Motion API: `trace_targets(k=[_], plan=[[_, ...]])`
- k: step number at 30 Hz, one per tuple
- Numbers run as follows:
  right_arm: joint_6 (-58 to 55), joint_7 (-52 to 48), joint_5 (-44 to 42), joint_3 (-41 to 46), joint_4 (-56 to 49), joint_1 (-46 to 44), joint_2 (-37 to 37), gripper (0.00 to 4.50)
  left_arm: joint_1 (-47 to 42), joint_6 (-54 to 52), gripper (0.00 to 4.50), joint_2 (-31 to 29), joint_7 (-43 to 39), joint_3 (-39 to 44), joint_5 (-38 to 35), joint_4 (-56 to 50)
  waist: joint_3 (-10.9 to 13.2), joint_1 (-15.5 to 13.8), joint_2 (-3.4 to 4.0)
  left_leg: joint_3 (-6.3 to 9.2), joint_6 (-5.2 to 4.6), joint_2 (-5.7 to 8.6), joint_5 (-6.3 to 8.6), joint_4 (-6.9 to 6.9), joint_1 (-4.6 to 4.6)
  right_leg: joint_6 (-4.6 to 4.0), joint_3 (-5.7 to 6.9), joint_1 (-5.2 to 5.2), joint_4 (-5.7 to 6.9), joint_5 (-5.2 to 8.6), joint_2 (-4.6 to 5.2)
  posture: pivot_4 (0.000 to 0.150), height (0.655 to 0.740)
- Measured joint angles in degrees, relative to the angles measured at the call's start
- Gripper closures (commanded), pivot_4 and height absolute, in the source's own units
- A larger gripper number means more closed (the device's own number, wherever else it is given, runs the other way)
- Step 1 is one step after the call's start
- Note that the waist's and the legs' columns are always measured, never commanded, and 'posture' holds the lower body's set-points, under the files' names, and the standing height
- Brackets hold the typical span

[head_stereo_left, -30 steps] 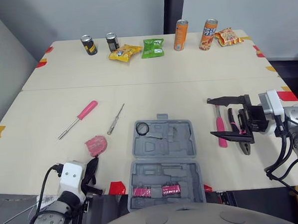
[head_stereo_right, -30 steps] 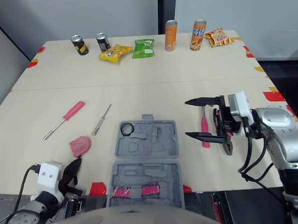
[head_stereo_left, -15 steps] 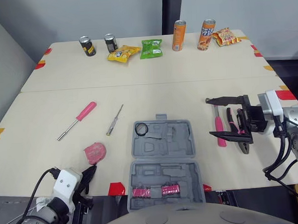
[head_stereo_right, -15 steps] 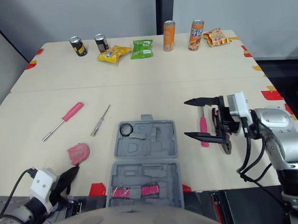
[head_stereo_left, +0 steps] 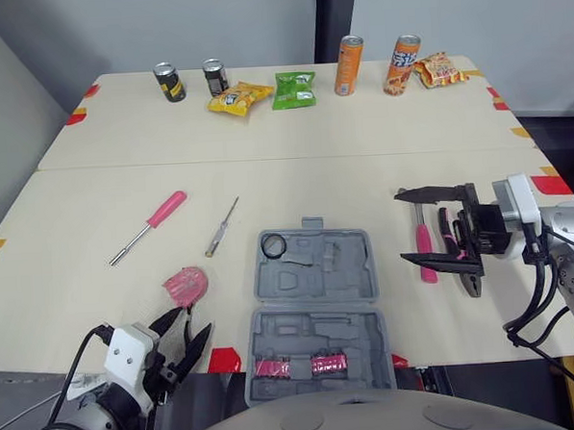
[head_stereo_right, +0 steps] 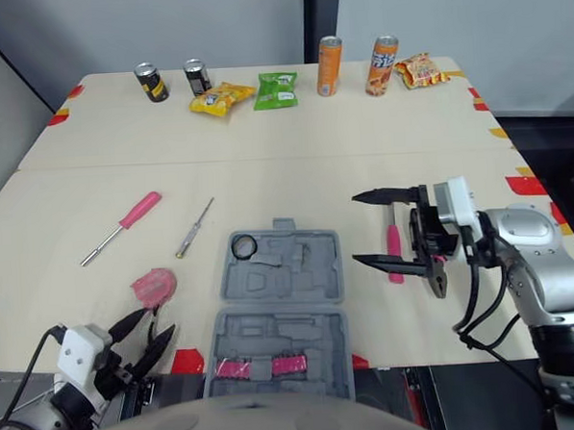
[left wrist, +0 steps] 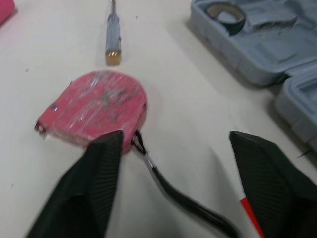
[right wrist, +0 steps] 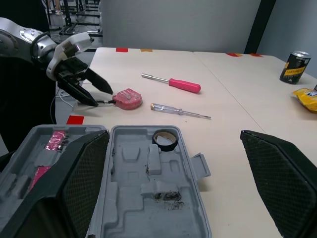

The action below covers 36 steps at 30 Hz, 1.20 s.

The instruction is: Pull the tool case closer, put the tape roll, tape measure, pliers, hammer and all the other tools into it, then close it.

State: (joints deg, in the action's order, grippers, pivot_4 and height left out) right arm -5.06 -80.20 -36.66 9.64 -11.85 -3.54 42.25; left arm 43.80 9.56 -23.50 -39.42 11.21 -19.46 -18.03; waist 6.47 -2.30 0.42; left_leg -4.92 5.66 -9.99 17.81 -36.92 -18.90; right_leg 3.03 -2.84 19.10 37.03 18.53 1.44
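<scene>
The grey tool case (head_stereo_left: 343, 275) lies open at the table's near edge, with a black tape roll (head_stereo_left: 273, 246) in its far left pocket. Left of it lies the pink tape measure (head_stereo_left: 185, 284). My left gripper (head_stereo_left: 193, 322) is open just short of it, its fingers (left wrist: 99, 178) flanking the black strap (left wrist: 183, 206). A pink screwdriver (head_stereo_left: 153, 225) and a thin tester screwdriver (head_stereo_left: 222, 228) lie farther back. Right of the case, my right gripper (head_stereo_left: 400, 227) hangs open above the pink-handled hammer (head_stereo_left: 422, 242) and the pliers (head_stereo_left: 470, 281), partly hiding them.
Two dark cans (head_stereo_left: 169, 84), two orange cans (head_stereo_left: 348, 65) and several snack bags (head_stereo_left: 293, 90) line the table's far edge. Red tape marks (head_stereo_left: 224, 359) sit on the near edge by the case. Bare tabletop (head_stereo_left: 295, 186) spreads behind the case.
My left gripper has gone from shut to open and has drawn back slightly from the tape measure. The right gripper holds the same place, open.
</scene>
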Motion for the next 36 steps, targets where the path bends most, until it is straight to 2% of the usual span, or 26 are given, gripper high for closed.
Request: trace_targets(k=[7, 13, 22, 29, 36], plan=[[0.03, -0.32, 0.02, -0.13, 0.06, -0.42, -0.05, 0.00, 2.45, 3.24, 0.02, 0.49, -4.34, 0.20, -3.24, 0.08, 0.03, -0.03, -0.03, 0.00, 0.00, -0.01, 0.00, 0.00, 0.02, 0.00, 0.00, 0.00, 0.00, 0.00, 0.00, 0.150, 0.7400], [0.03, -0.38, 0.02, -0.44, 0.08, -0.47, -0.07, 0.00, -2.46, 7.84, 0.02, 0.90, -7.44, 3.84, -6.16, 5.64, 0.06, -0.04, -0.06, -0.01, 0.00, -0.01, 0.00, 0.00, 0.04, 0.00, 0.00, 0.00, 0.03, 0.00, -0.02, 0.150, 0.7400], [0.06, -0.02, 0.02, -0.91, 0.04, -0.32, -0.55, 0.00, -8.89, 10.24, 0.02, -5.93, -16.27, 12.21, -11.76, 15.54, 0.07, 0.02, -0.08, -0.05, -0.01, 0.16, -0.01, -0.01, 0.11, 0.00, -0.05, 0.00, 0.10, 0.00, -0.03, 0.150, 0.7400], [0.16, 0.45, 0.03, -1.33, -0.02, -0.32, -1.05, 0.00, -19.26, 10.33, 0.02, -13.71, -23.26, 12.00, -9.08, 25.16, 0.07, -0.04, -0.09, -0.04, -0.04, 0.18, -0.03, -0.04, 0.11, -0.01, -0.02, 0.05, 0.19, 0.00, -0.03, 0.150, 0.7400], [0.18, 0.97, 0.03, -1.44, -0.39, 0.21, -1.26, 0.00, -23.44, 3.72, 0.02, -15.59, -23.32, 8.29, -7.41, 22.86, 0.06, 0.16, -0.09, -0.07, -0.04, 0.19, -0.03, -0.07, 0.07, -0.03, -0.05, 0.06, 0.27, 0.01, -0.05, 0.150, 0.7400]])
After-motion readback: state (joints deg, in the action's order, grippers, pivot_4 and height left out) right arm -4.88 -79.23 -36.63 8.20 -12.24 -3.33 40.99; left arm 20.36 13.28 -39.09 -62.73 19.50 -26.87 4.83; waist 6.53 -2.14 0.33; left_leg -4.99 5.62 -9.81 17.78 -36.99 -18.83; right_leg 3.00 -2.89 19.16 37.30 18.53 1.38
